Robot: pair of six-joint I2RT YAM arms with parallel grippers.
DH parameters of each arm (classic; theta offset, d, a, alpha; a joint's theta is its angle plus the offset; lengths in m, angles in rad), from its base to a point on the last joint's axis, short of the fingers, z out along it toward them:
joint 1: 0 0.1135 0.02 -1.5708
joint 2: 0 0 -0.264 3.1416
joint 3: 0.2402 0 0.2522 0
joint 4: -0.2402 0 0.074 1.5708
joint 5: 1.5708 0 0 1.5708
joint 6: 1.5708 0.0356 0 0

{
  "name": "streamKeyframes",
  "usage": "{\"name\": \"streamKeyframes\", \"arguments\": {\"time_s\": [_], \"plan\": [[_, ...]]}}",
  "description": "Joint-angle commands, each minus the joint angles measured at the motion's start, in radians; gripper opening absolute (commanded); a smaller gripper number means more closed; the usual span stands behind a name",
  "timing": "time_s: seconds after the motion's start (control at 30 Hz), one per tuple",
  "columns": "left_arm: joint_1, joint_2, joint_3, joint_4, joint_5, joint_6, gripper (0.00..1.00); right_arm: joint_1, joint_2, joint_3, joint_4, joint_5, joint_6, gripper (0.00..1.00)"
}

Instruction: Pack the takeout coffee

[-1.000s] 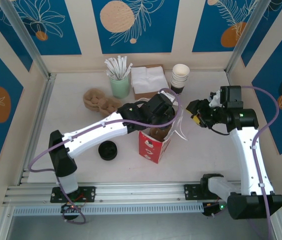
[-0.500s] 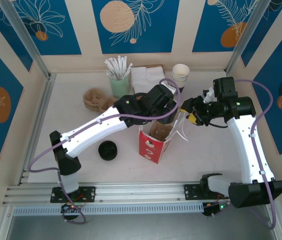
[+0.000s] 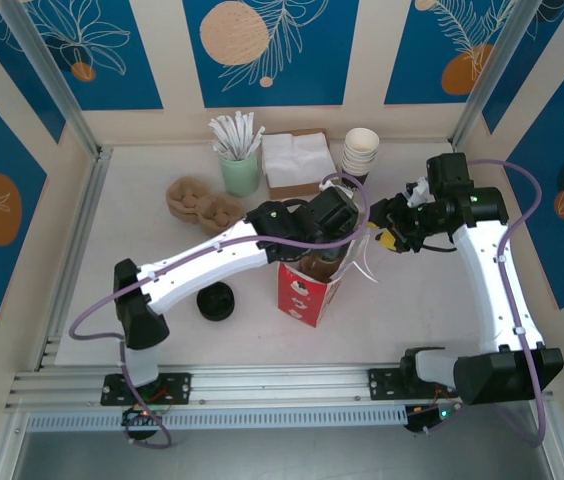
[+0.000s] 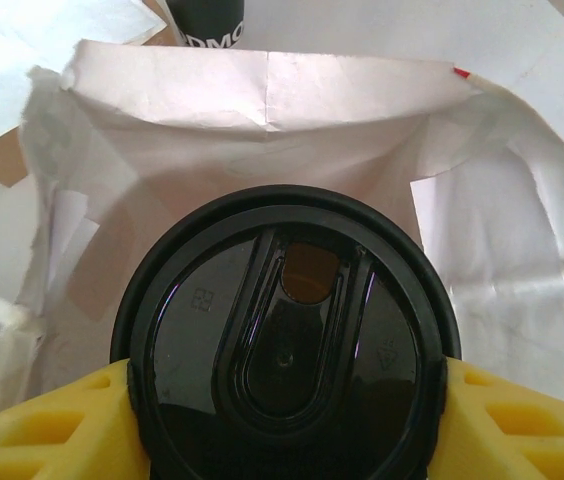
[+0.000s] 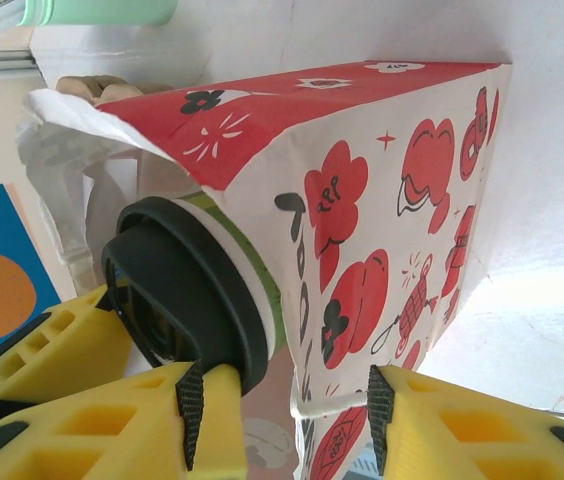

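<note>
Progress looks well past halfway. At the left of the overhead view a stack of black lids sits on the table, untouched. At the frame's centre the left gripper hangs over the open mouth of the red-printed paper bag. It is clamped on the takeout coffee, with a yellow finger pressed against each side of the black lid.

In the right wrist view the cup's green side has entered the bag while the lid stands clear of the rim. The cup is therefore only partly in and not yet released. What is left, I judge, is to lower it to the bag's floor, let go and withdraw.

To the right, the right gripper sits at the bag's edge with its jaws apart. They straddle the bag's wall rather than pinching it, as far as that view shows. The cup's lid lies just beside its left-hand finger in that frame.
</note>
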Motion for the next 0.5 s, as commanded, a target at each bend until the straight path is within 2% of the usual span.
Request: {"name": "streamKeyframes", "arguments": {"time_s": [0.0,0.23,0.47], "plan": [[-0.013,0.031,-0.014,0.03,-0.029,-0.033,0.61,0.001,0.004,0.001,-0.008,-0.038,-0.016,0.49],[-0.013,0.014,-0.083,0.072,-0.087,-0.03,0.6,0.02,0.009,-0.025,0.002,-0.03,-0.006,0.48],[-0.013,-0.026,-0.184,0.182,-0.088,0.016,0.61,0.06,0.048,-0.015,0.001,-0.019,0.004,0.43]]}}
